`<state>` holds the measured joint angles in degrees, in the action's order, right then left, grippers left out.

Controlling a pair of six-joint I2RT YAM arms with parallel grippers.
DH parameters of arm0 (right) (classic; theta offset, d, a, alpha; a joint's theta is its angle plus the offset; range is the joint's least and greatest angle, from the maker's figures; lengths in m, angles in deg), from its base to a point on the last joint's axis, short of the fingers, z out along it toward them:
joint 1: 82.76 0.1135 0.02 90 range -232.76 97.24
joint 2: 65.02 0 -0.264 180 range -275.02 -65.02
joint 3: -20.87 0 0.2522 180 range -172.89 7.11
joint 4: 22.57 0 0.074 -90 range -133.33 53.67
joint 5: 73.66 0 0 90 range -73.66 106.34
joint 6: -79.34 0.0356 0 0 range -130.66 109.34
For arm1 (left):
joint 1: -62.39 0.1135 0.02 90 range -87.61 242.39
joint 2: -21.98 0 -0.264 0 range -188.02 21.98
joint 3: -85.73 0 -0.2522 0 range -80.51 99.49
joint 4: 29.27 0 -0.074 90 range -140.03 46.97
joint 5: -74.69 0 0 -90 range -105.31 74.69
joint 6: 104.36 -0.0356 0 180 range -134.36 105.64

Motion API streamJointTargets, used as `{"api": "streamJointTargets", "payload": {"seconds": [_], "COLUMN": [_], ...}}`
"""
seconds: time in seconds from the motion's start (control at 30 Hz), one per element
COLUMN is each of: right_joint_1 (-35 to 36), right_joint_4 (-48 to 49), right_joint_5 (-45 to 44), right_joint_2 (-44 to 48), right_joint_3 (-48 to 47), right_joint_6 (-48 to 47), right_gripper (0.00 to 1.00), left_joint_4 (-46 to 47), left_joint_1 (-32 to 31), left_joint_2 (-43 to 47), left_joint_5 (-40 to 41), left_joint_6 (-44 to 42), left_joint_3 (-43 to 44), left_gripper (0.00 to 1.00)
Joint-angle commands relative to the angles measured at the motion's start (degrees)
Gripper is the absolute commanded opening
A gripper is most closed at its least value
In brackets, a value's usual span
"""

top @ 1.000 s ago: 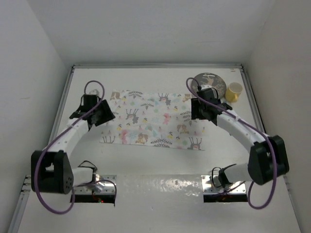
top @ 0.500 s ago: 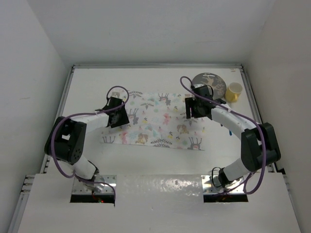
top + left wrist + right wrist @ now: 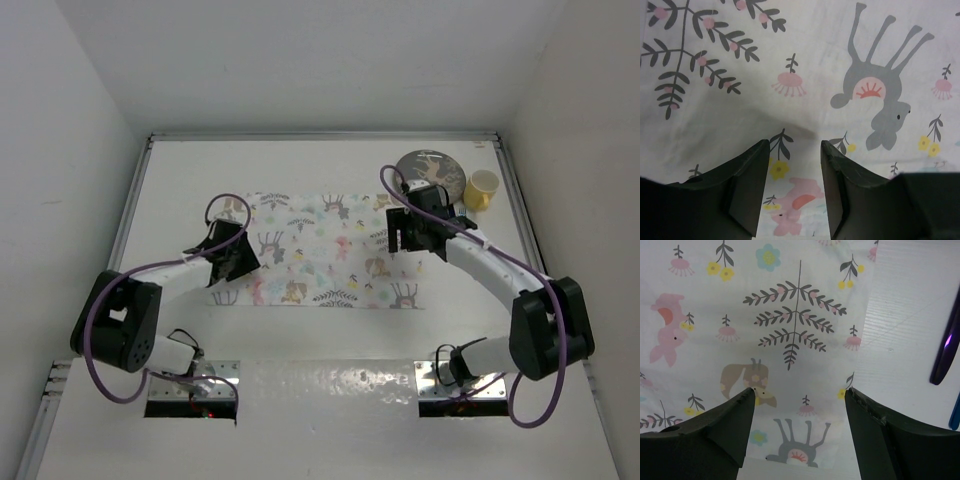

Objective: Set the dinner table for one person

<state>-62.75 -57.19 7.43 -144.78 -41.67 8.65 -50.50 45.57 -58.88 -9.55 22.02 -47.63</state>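
At the far right stand a yellow cup (image 3: 483,188) and, just left of it, a grey plate (image 3: 432,168). What either one holds cannot be told. The table (image 3: 320,170) is plain white and flat with a thin metal rail, and it fills the floor between white walls. A printed cloth (image 3: 320,248) lies at its middle. The left gripper (image 3: 794,145) sits low over the cloth's left part, jaws partly apart and gripping nothing. The right gripper (image 3: 799,391) hangs over the cloth's right edge, jaws wide and empty.

White left arm (image 3: 160,275) and right arm (image 3: 492,262), chunky black joints (image 3: 548,328) — purple cables (image 3: 946,352) looping along each; black wedge-shaped jaws.
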Motion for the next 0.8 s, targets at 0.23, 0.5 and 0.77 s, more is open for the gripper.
{"api": "streamJointTargets", "payload": {"seconds": [0.23, 0.5, 0.77], "right_joint_1": [-0.1, -2.8, -7.2], "right_joint_4": [2.5, 7.2, 12.7], "right_joint_5": [-0.9, -3.5, -8.9], "right_joint_2": [4.3, 7.6, 9.6], "right_joint_3": [1.8, 3.3, 4.0], "right_joint_6": [2.2, 14.1, 25.5], "right_gripper": [0.73, 0.73, 0.72], "left_joint_4": [-8.6, -16.1, -19.1], "left_joint_1": [-0.4, -0.4, -0.3], "left_joint_2": [4.4, 8.3, 13.2], "left_joint_5": [-1.3, 4.9, 7.0], "left_joint_6": [1.5, -4.1, -12.4], "left_joint_3": [-3.2, 9.5, 21.8], "left_gripper": [0.44, 0.64, 0.83]}}
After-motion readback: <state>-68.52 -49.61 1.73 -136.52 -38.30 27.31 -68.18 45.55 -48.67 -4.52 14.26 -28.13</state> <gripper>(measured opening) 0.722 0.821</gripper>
